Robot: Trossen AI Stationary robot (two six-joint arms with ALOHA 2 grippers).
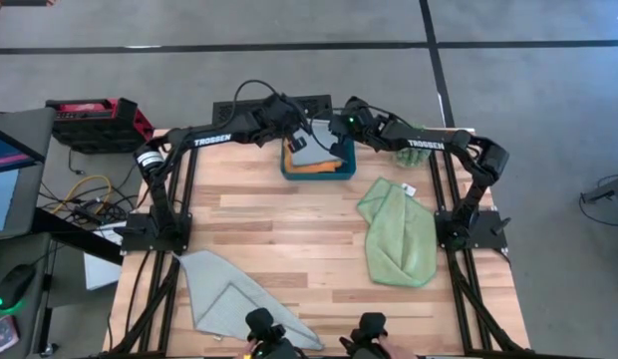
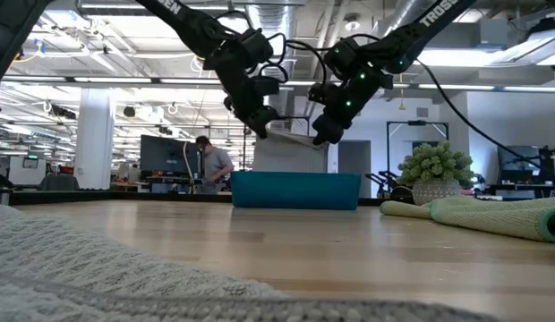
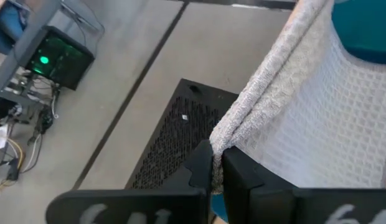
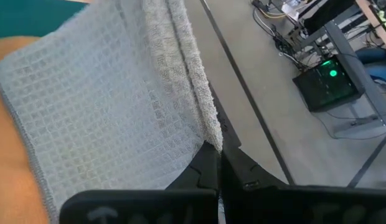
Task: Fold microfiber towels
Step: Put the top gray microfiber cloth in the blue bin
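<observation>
High view: pale grey-blue waffle-weave microfiber towel held over the teal rectangular tray at the table's far edge, left gripper and right gripper each clenched on a folded edge (orange cloth beneath). Judged the picking-out step: lift out of tray. Towel doubled, hanging taut between the pinches.

Pale grey waffle-weave towel held over teal tray; orange towel inside it; light green towel and grey towel laid on pale wood-plank desk.
</observation>
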